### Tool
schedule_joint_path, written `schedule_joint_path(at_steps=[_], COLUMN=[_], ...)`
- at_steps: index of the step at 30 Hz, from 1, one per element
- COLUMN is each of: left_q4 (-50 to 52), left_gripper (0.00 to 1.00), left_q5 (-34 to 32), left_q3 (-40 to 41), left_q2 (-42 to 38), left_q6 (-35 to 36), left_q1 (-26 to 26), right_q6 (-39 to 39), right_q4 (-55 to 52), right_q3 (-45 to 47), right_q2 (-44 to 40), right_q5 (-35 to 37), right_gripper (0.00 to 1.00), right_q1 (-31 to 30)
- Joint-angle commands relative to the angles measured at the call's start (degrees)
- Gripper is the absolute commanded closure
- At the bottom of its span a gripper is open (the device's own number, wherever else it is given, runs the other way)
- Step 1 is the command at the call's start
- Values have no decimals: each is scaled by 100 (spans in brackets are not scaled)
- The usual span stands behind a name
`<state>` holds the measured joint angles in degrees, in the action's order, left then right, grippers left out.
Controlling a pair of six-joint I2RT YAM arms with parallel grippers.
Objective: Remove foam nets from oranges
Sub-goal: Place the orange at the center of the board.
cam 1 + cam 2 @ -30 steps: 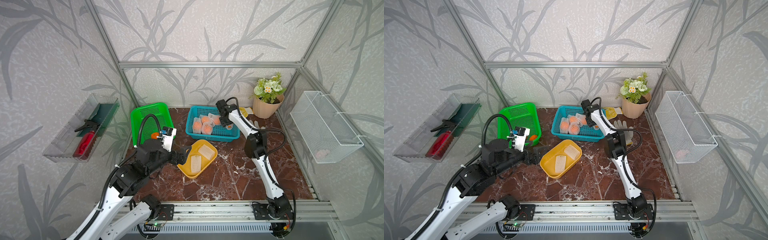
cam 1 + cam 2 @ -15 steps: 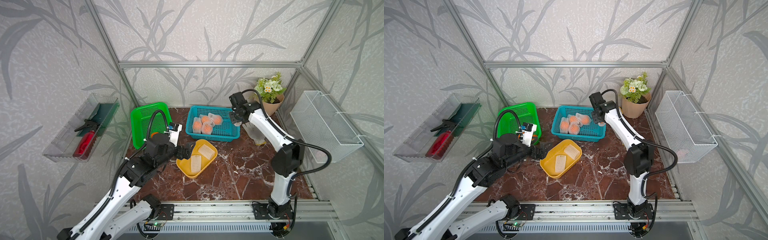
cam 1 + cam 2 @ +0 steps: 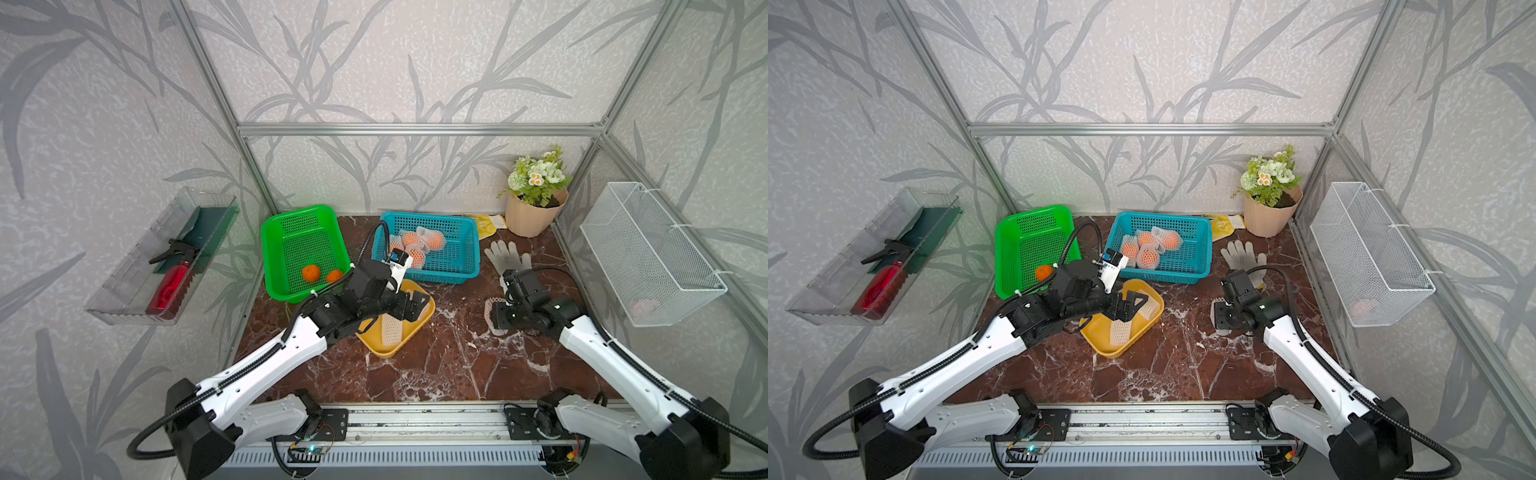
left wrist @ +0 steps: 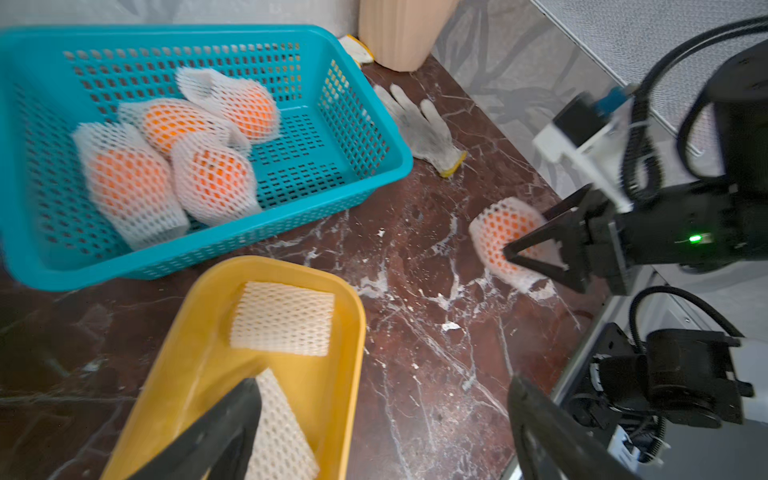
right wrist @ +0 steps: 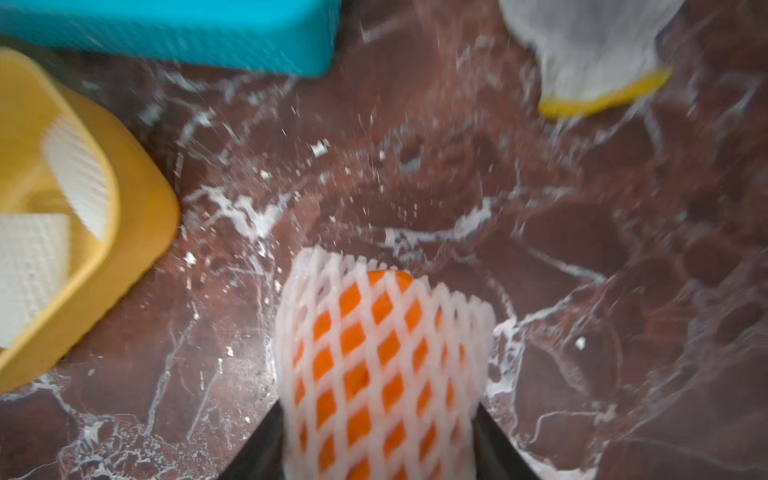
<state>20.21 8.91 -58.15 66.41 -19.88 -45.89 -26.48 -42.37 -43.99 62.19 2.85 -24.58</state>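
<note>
My right gripper (image 3: 498, 316) is shut on a netted orange (image 5: 382, 353) just above the marble table at the right. The fruit's white foam net (image 4: 496, 232) is still around it, and one end of the orange shows in the right wrist view. Several more netted oranges (image 3: 415, 246) lie in the blue basket (image 3: 463, 268). Two bare oranges (image 3: 311, 273) sit in the green basket (image 3: 291, 232). Two flat foam nets (image 4: 282, 318) lie in the yellow tray (image 4: 187, 353). My left gripper (image 4: 382, 386) hangs open and holds nothing over the tray's right side, facing the right gripper.
A white knit glove (image 3: 505, 255) lies behind the right gripper, and a flower pot (image 3: 532, 214) stands in the back right corner. A white wire basket (image 3: 648, 253) hangs on the right wall. A clear shelf with a red bottle (image 3: 168, 282) hangs on the left wall.
My right arm has swung from the blue basket down to the table's right side, carrying a netted orange. The left gripper has moved right, from beside the green basket to over the yellow tray.
</note>
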Motion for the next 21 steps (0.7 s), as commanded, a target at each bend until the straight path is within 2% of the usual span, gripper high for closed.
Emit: schedule_joint_path(at_steps=[1,8,11,16,21], left_q4=[-456,-495,-624,-593,-631], left_gripper=[8,10,10,10,11], left_q5=[-145,-357,-425,-412,-290], left_q3=[96,26,66,-28,-133], left_q2=[113,588,714,967,1154], left_q6=[-286,-520,-673,-772,-950], left_q1=[-321,-860,-1011,-1197,-1321], right_q6=[-954,-2363,-2966,-3488,-3534], right_q4=[805,1506,1627,1397,512], right_q3=[376,1040,1188,1231,1107], right_q2=[12,457,420,-49,-1015], right_q5=[-173,-279,-364,-684,-610], right_gripper=[59,57,46,19,10], right_q1=[-60,-174,-306,-416,-407])
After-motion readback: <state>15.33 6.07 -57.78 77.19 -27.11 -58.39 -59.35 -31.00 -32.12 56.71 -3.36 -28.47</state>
